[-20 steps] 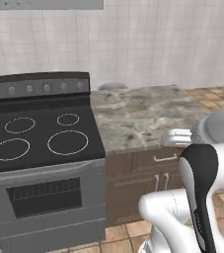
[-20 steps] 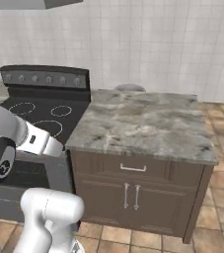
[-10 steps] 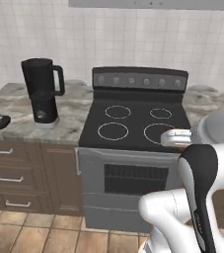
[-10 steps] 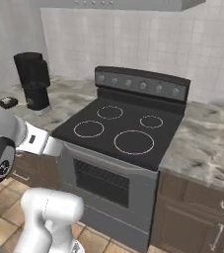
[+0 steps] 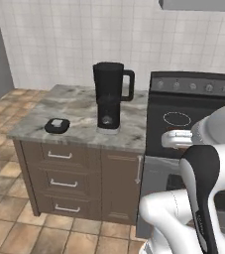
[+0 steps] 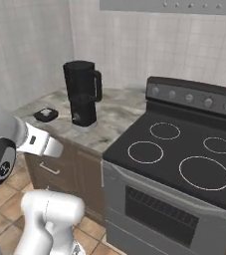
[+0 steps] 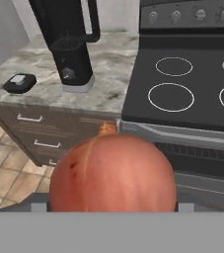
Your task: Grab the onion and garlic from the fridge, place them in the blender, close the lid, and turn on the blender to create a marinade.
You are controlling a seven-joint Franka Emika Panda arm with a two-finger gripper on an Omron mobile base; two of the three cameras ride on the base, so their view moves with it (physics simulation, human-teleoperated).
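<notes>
Hand view tells me the most: the onion [image 7: 112,173] sits right at my wrist camera, big and orange-red, pressed between my two fingers, so my gripper [image 7: 112,206] is clamped on it with the jaws standing wide around its girth. I carry it; it isn't in the jar yet.

What has just changed is the whole outlook. A second ago both base views looked over a stove beside a marbled counter; half a second ago the blender [image 5: 110,95] had only crept in at the far left. Now it stands near the middle of the left base view on the counter [image 5: 34,121], with the stove [image 5: 193,119] pushed off to 3 o'clock. That is my base driving, not the things moving.

For the task, I judge the carry is nearly done: the blender's jar is open at its top, and the lid [image 5: 57,125] lies on the counter at about 8 o'clock from the blender's base, apart from it. Next I must lift the onion over the jar mouth. The garlic remains to be fetched.
</notes>
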